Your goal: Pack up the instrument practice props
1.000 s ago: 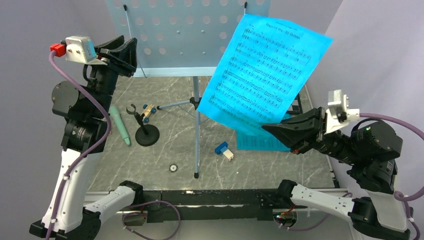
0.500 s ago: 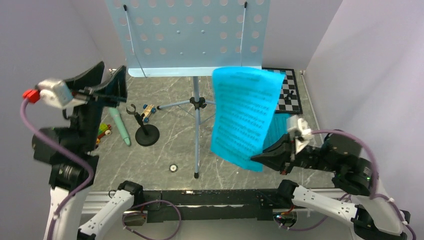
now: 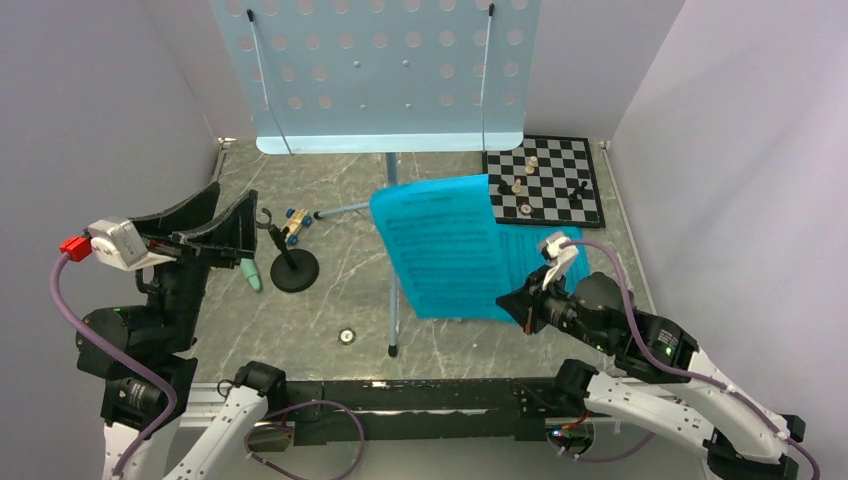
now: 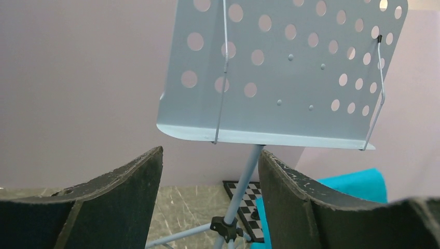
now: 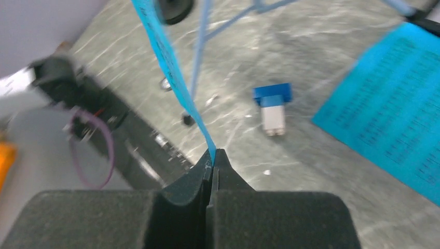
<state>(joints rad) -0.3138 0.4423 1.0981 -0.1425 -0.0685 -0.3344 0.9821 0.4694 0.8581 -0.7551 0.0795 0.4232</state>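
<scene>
The pale-blue music stand (image 3: pixel 380 70) stands at the back, its pole (image 3: pixel 392 260) running down to the table. My right gripper (image 3: pixel 512 300) is shut on the corner of a cyan sheet-music page (image 3: pixel 445 250) and holds it above the table in front of the pole. In the right wrist view the page (image 5: pixel 166 57) shows edge-on in the closed jaws (image 5: pixel 212 155). The second page (image 5: pixel 389 119) lies flat on the table. My left gripper (image 3: pixel 215 225) is open and empty, facing the stand's desk (image 4: pixel 290 78). The black mic stand (image 3: pixel 293 270) is upright; the mint microphone's tip (image 3: pixel 252 280) peeks out beside it.
A chessboard with pieces (image 3: pixel 590 185) lies at the back right. A toy car (image 3: pixel 293 225) sits behind the mic stand. A blue-white block (image 5: pixel 272 106) lies on the table under the held page. A small round fitting (image 3: pixel 347 336) is near the front edge.
My right gripper has brought the page down from beside the stand's desk towards the near table. My left arm has pulled back and dropped lower, still open.
</scene>
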